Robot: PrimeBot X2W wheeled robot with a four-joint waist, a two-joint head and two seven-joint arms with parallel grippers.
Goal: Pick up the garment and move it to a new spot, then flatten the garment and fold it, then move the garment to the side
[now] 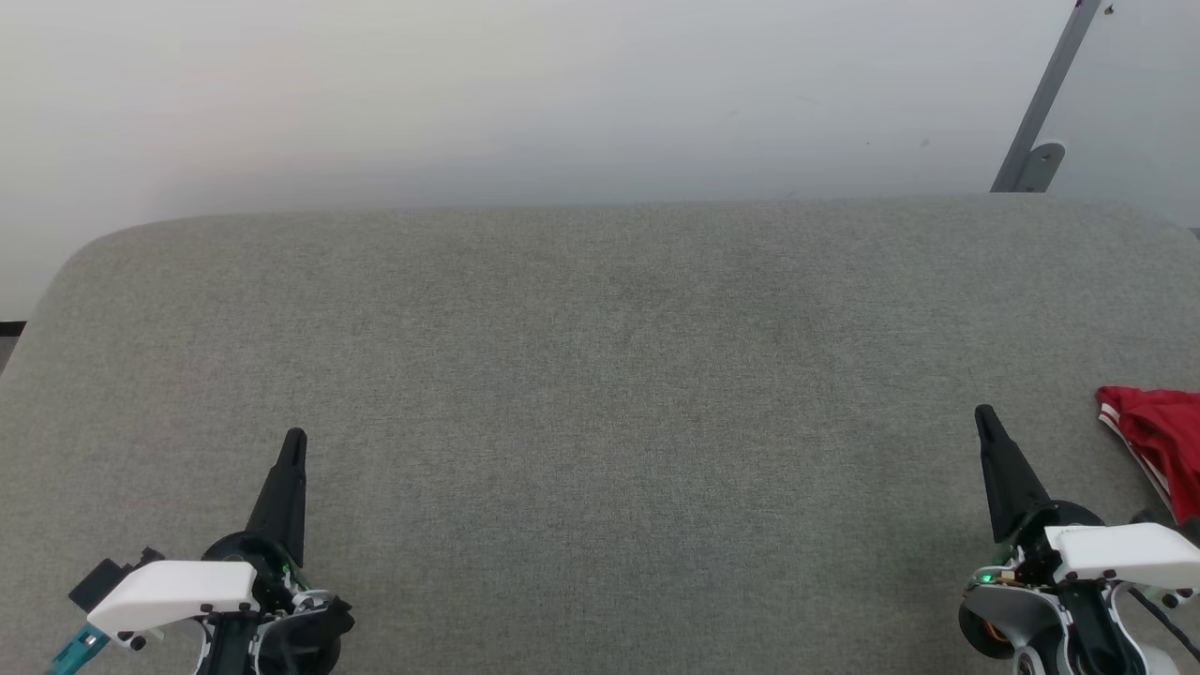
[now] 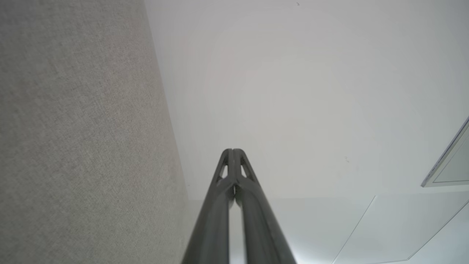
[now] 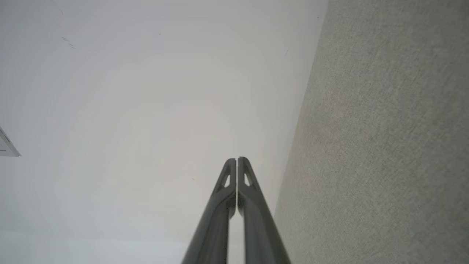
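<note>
The garment [image 1: 1161, 445], red with white-and-red striped trim, lies bunched at the far right edge of the head view, partly cut off by the frame. My right gripper [image 1: 984, 413] is shut with nothing in it, its tip a short way left of the garment. My left gripper [image 1: 295, 437] is shut and empty at the lower left, far from the garment. In the left wrist view my left gripper [image 2: 233, 150] has both fingers pressed together. The right wrist view shows my right gripper [image 3: 237, 159] shut the same way.
A wide grey fabric table [image 1: 600, 375] spreads in front of me, with rounded far corners. Behind it stands a pale wall [image 1: 562, 94]. A grey metal bracket [image 1: 1041, 122] leans at the upper right.
</note>
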